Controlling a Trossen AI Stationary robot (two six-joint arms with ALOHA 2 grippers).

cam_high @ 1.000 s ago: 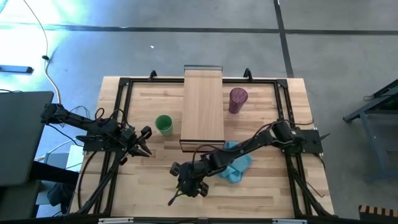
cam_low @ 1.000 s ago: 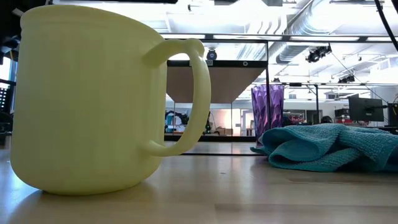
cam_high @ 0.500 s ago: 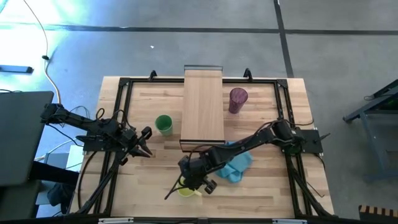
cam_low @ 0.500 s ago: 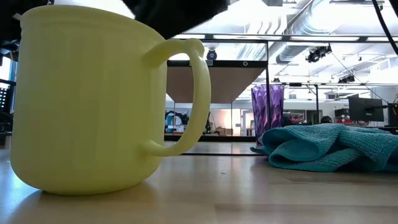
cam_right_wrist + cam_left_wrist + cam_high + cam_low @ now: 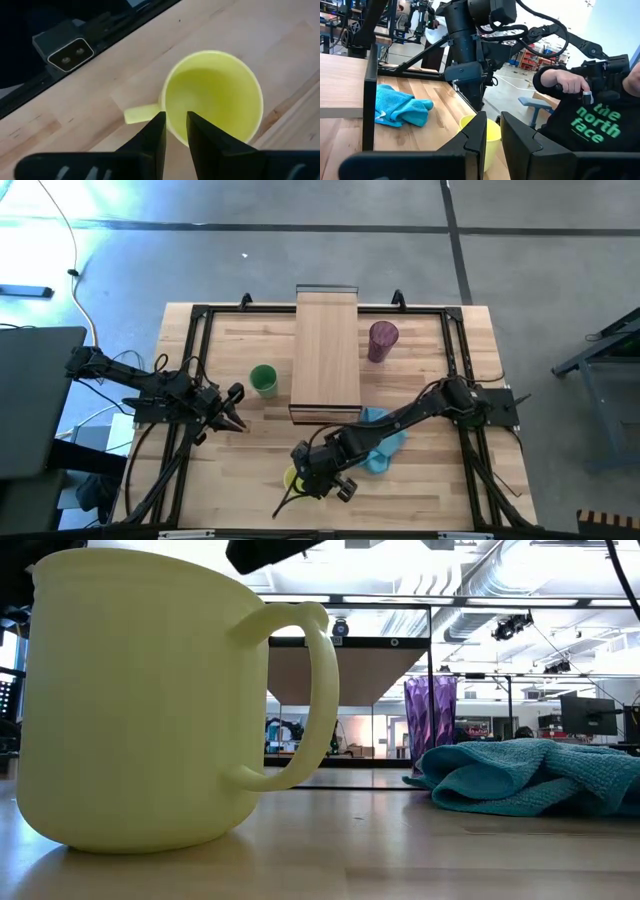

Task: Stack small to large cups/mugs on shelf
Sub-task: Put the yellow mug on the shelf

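The yellow mug (image 5: 291, 477) (image 5: 150, 700) (image 5: 215, 95) stands upright on its base near the table's front edge, its handle (image 5: 140, 114) toward the table's right. My right gripper (image 5: 308, 472) (image 5: 175, 127) hangs just above its rim beside the handle, slanting down and open by a narrow gap, touching nothing. The green cup (image 5: 263, 379) stands left of the shelf (image 5: 326, 355). The purple tumbler (image 5: 382, 340) (image 5: 430, 725) stands to the shelf's right. My left gripper (image 5: 238, 423) (image 5: 493, 125) waits at the table's left, level, a slim gap between its fingers.
A blue cloth (image 5: 385, 442) (image 5: 530, 775) (image 5: 400, 105) lies bunched under my right arm, right of the mug. A dark frame (image 5: 200, 315) runs round the tabletop. Beyond the table's near right corner, a person (image 5: 590, 120) in a black shirt holds a device.
My right gripper has drifted a little toward the table's right edge while its wrist rolled and tipped. The yellow mug, hidden under it in the high view a second ago, now shows beside it. The mug has kept its place.
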